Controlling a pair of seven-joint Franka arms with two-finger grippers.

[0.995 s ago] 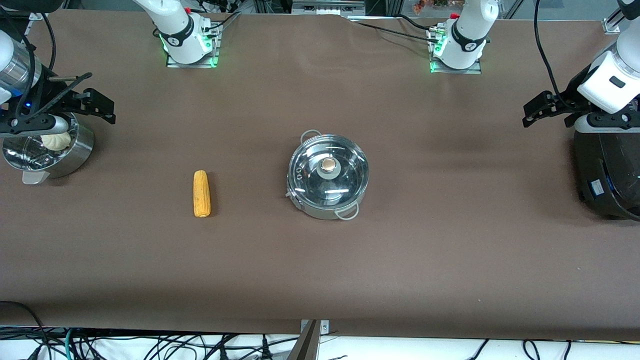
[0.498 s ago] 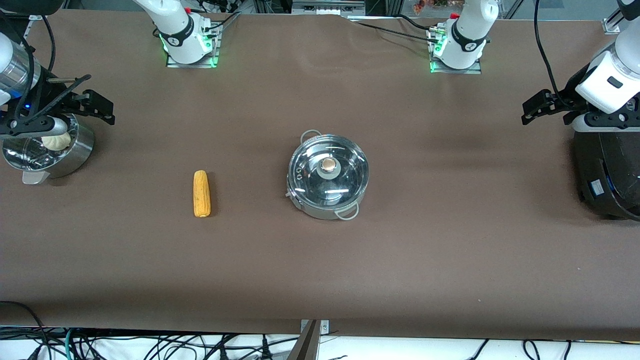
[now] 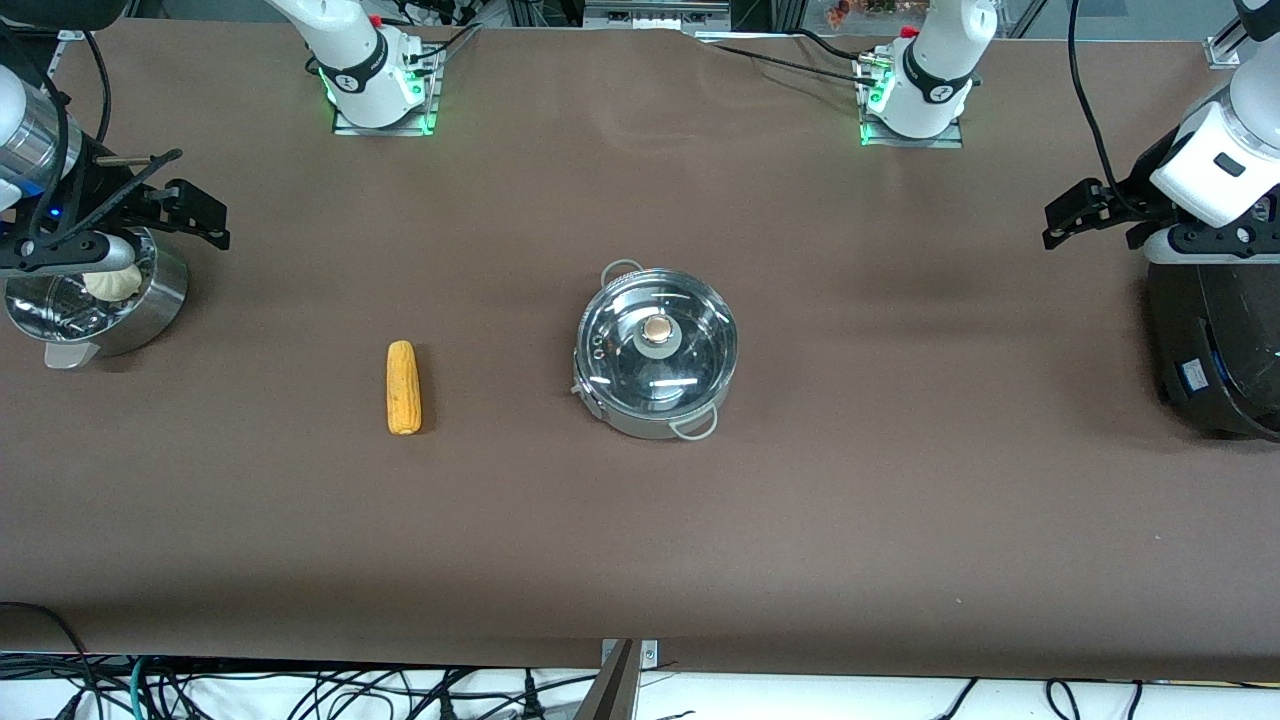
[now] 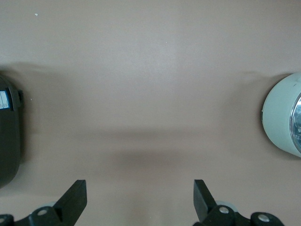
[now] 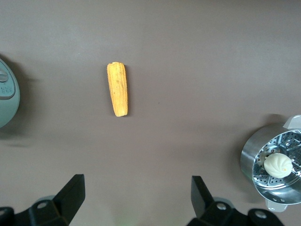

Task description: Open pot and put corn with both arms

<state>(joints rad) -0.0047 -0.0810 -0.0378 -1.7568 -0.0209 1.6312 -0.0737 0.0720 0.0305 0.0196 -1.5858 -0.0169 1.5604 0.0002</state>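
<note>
The steel pot (image 3: 655,352) stands mid-table with its glass lid on and the copper knob (image 3: 657,328) on top. The corn (image 3: 403,387) lies on the table beside the pot, toward the right arm's end. It also shows in the right wrist view (image 5: 118,88), with the pot's edge (image 5: 7,99). My right gripper (image 3: 190,212) is open and empty, up over the table beside the steamer bowl; its jaws (image 5: 137,197) stand wide apart. My left gripper (image 3: 1085,212) is open and empty, up over the table beside the black cooker; its jaws (image 4: 139,197) are wide apart, with the pot's edge (image 4: 282,115) in view.
A steel steamer bowl (image 3: 150,300) with a white bun (image 3: 108,282) stands at the right arm's end; it also shows in the right wrist view (image 5: 254,160). A big black cooker (image 3: 1215,350) stands at the left arm's end, seen too in the left wrist view (image 4: 8,136).
My left arm has shifted very slightly. The right arm, pot and corn have not moved.
</note>
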